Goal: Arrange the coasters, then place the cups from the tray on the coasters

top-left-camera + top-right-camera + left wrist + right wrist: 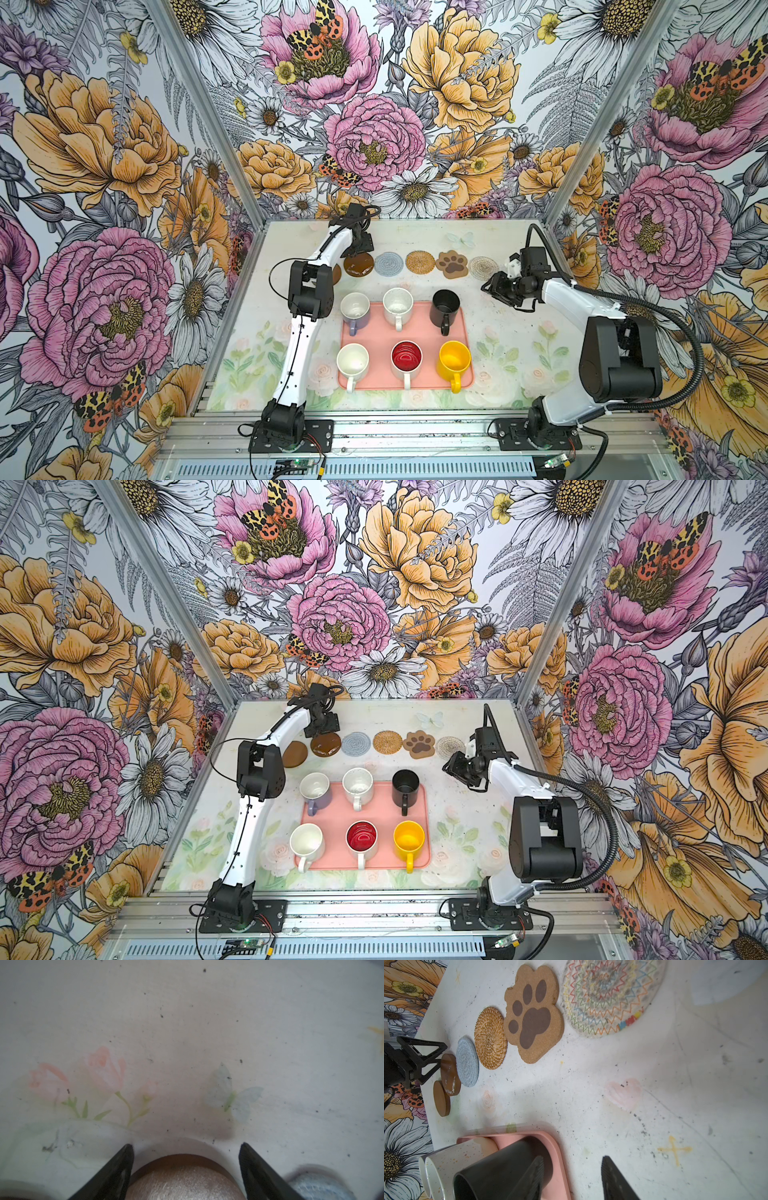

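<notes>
Six coasters lie in a row along the back: two brown discs (295,753) (358,264), grey-blue woven (388,264), tan rattan (420,262), paw-shaped (451,264) and pale woven (483,268). My left gripper (360,249) is open, and its fingers (124,1159) straddle the glossy brown disc (182,1180) without gripping it. The pink tray (419,334) holds the cups: lavender (355,309), speckled (397,305), black (446,305), white (352,360), red-inside (406,359) and yellow (454,359). My right gripper (488,286) hangs open and empty beside the black cup (500,1167).
Flowered walls close in the table on three sides. The left arm's elbow (311,291) hangs over the table just left of the tray. Both arm bases sit on the front rail. A yellow cross mark (673,1150) is on the table near my right gripper.
</notes>
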Controlling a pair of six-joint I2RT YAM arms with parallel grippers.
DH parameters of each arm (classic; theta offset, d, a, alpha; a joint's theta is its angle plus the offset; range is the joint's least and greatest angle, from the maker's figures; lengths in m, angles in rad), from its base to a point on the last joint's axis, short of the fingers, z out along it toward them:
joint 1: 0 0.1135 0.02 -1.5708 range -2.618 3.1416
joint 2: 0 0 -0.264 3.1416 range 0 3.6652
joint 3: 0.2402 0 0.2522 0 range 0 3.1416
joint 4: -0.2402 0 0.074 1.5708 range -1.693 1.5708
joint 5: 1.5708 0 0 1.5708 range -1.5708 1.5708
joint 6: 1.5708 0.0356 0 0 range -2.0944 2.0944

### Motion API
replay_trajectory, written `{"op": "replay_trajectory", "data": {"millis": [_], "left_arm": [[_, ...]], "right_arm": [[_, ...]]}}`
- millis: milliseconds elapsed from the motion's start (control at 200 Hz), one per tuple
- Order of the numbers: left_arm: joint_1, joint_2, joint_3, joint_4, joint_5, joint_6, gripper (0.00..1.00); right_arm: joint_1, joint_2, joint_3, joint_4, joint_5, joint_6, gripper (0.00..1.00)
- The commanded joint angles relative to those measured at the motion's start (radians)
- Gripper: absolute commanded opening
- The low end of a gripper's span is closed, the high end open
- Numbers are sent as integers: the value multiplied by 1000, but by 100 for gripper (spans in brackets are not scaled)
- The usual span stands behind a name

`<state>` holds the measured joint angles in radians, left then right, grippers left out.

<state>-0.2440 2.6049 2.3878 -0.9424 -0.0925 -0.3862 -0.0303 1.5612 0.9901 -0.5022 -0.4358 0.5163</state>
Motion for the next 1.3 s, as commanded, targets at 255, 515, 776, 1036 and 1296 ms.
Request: {"op": "replay_trajectory", "data": {"millis": [255,515,776,1036,1296], "left_arm": [[-6,-213,-35,-13,-110,43,87],[2,-451,-376,19,-99,74,89],[32,-701,-815,147,-11,24,89],[58,-774,-1043,201,-26,-25,88],[105,-811,-1122,251,-19,-51,81]], "right_arm": [[-4,-48,-3,20,-5,9,48],[-3,-39,4,19,-6,4,48],[-4,-31,6,26,-11,8,48],[-5,-15,-1,42,-11,21,48],[1,-9,-6,48,-11,30,45]]}}
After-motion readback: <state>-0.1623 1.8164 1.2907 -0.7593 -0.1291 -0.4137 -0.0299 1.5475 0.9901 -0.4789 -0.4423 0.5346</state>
